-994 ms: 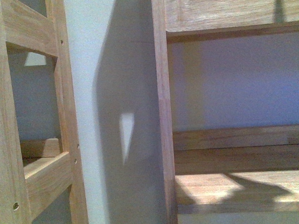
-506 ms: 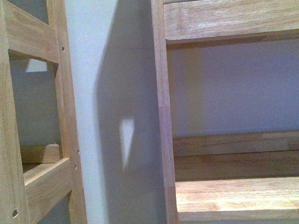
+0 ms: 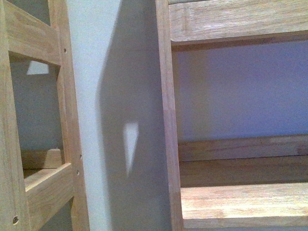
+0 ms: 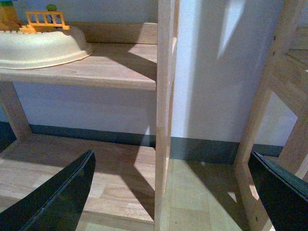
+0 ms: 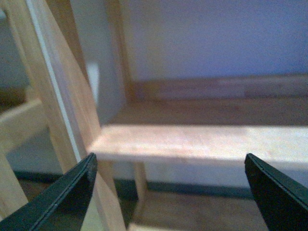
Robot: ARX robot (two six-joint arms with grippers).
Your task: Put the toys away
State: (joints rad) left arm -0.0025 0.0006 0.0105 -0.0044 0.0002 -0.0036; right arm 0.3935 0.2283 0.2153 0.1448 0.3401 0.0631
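Note:
The toys are out of view in every frame except the left wrist view. My left gripper (image 4: 171, 155) is open with nothing between its black fingers (image 4: 57, 197). It faces a wooden shelf upright (image 4: 163, 120) and the floor below. My right gripper (image 5: 170, 156) is open and empty too, pointing at the front edge of a bare wooden shelf board (image 5: 202, 142). Neither arm shows in the front view.
Two wooden shelf units stand against a pale wall, a narrow gap (image 3: 118, 122) between them. The right unit's lower board (image 3: 250, 203) is bare. A cream plastic base (image 4: 43, 48) with an orange fence piece (image 4: 45, 19) sits on the left unit's shelf. A dark skirting board (image 4: 207, 147) runs along the wall.
Over the first half second the front view shifted, so the shelves sit slightly lower in the picture, and a dark shadow left the lower board. Nothing has moved since.

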